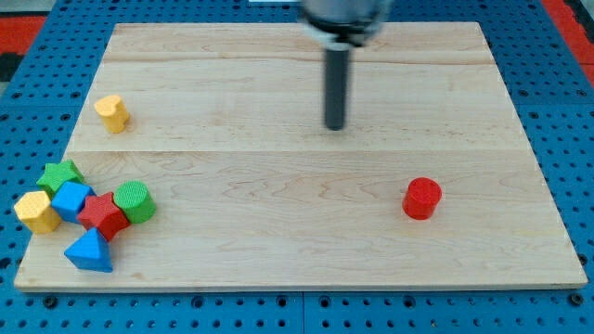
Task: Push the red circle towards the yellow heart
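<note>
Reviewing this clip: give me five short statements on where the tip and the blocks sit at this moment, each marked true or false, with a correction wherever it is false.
1. My tip touches the red circle. False: it stands apart from it, nearer the view's top and left.
2. The yellow heart sits alone near the board's left edge. True.
3. The red circle lies in the cluster at the view's bottom left. False: it stands alone at the view's right.
4. A blue triangle is the cluster's lowest block. True.
5. The green cylinder is beside the yellow heart. False: it is in the cluster, against the red star.
</note>
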Controlling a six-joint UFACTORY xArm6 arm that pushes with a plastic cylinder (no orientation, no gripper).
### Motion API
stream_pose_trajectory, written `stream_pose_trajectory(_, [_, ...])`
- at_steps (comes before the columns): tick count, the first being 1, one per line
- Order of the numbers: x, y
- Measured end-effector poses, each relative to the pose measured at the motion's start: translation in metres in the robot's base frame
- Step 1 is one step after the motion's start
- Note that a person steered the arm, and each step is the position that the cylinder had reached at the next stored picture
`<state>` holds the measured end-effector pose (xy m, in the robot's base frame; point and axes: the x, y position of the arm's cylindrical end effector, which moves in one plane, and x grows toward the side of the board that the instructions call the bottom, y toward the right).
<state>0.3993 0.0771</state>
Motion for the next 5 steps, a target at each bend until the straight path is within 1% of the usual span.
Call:
stream_pose_trajectory(2, [0.057,0.074])
stream_pose_trajectory(3, [0.094,0.097])
stream_pose_trajectory(4, [0.129,0.095])
stream_pose_trajectory(5, [0.127,0.045])
